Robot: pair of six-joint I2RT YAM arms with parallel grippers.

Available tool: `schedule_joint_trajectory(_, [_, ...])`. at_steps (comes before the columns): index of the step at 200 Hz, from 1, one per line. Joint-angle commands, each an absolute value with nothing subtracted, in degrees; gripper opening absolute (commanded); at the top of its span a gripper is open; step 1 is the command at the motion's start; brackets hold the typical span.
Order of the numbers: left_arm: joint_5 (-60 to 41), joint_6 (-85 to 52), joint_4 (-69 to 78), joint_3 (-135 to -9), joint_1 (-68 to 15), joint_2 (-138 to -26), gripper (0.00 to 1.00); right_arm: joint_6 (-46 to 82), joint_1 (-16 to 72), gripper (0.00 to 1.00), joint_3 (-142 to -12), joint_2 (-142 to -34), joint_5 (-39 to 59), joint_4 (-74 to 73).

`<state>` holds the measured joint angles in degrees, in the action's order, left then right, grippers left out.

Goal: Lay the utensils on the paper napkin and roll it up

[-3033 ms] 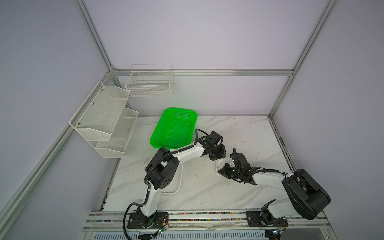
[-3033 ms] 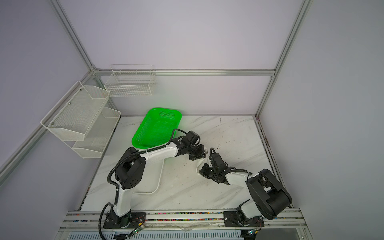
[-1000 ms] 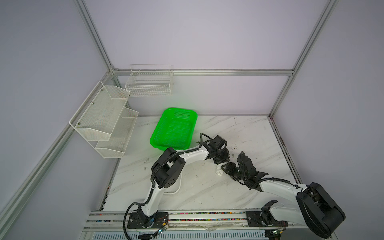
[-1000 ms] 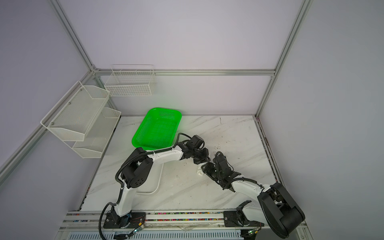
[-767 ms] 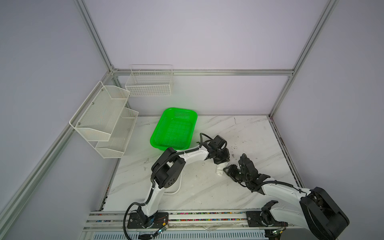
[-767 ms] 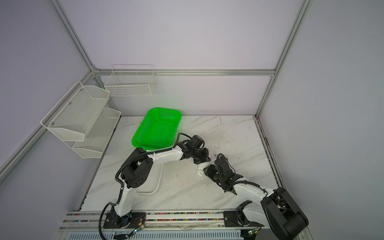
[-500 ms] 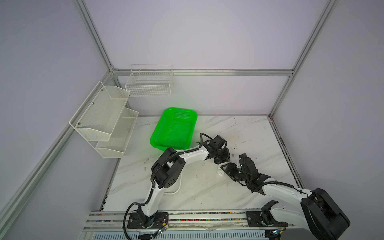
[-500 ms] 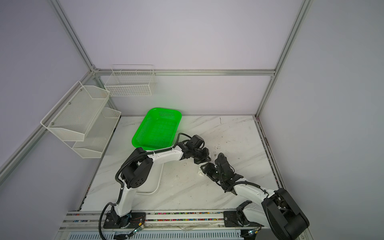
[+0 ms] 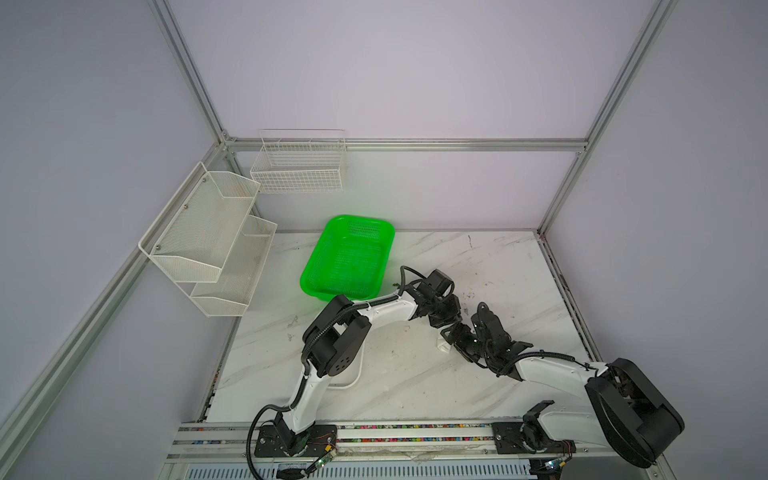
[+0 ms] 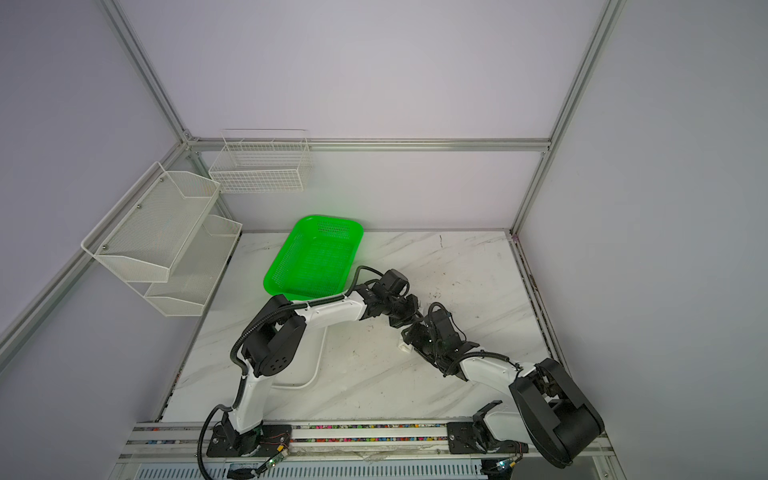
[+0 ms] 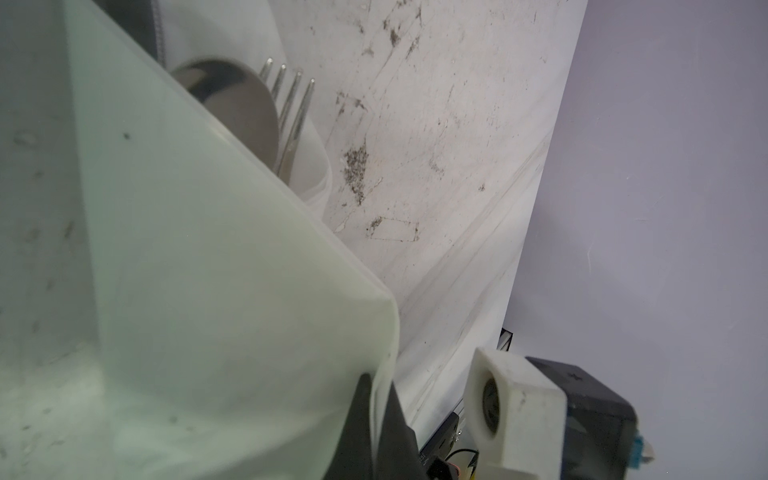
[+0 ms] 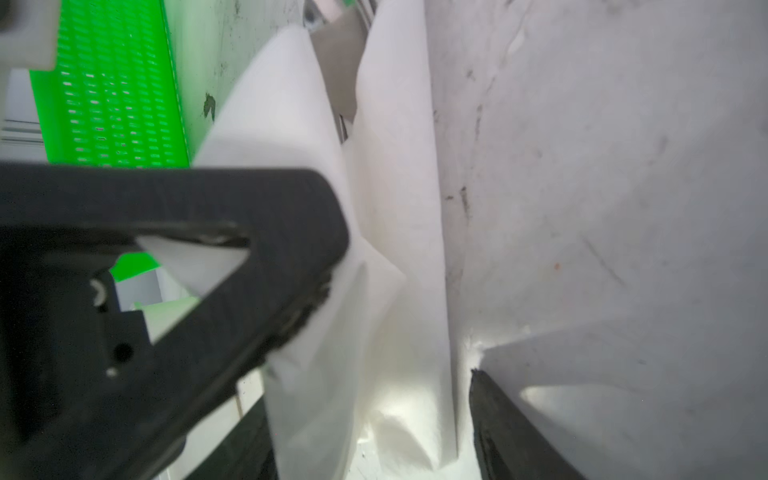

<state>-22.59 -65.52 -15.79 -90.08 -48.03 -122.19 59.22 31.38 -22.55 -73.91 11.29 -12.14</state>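
2 claws: both are working at mid-table, the left gripper (image 9: 452,321) just beside the right gripper (image 9: 453,336).
Change, right gripper: over the last second its jaws are spreading. In the right wrist view they are standing wide apart on either side of the paper napkin (image 12: 395,208), so we are reading it as released.
No change, left gripper: it is staying clenched, pinching a fold of the paper napkin between its fingertips (image 11: 355,424).
The utensils (image 11: 249,124): they are lying inside the napkin, a spoon bowl (image 11: 232,95) and fork tines (image 11: 296,104) poking out of one end; we are not seeing the knife.
Napkin place: it is resting on the marble table (image 9: 415,386), hidden under the claws but for a white end (image 10: 404,345), which is keeping the same spot as 1 second ago. The green basket (image 9: 361,217) is sitting apart, behind the left arm.
Meaning for task: we are judging the placing as done and the rolling as part way; the right claw is probably letting go to re-grip for 1 more turn.
Risk: with only 1 claw holding, the loose paper may be springing open.
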Motion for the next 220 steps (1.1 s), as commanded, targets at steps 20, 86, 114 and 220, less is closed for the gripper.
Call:
schedule_joint_trajectory(20, [-24.5, -66.7, -13.3, -92.9, -47.9, -122.7, 0.00, 57.4, 31.1, 0.57, -21.1, -75.2, 9.5, -10.8])
schedule_joint_trajectory(86, [-25.0, -67.1, -12.9, -93.1, -48.0, -122.8, 0.00, 55.5, 28.5, 0.35, -18.9, -74.2, 12.4, -11.1])
schedule_joint_trajectory(114, [-25.1, -67.2, -12.7, -93.2, -48.0, -123.0, 0.00, 54.5, 27.0, 0.25, -17.9, -73.7, 14.0, -11.2])
schedule_joint_trajectory(220, [-25.6, -67.5, -12.3, -93.1, -48.0, -123.7, 0.00, 53.8, 25.6, 0.29, -18.8, -72.0, 14.3, -11.2])
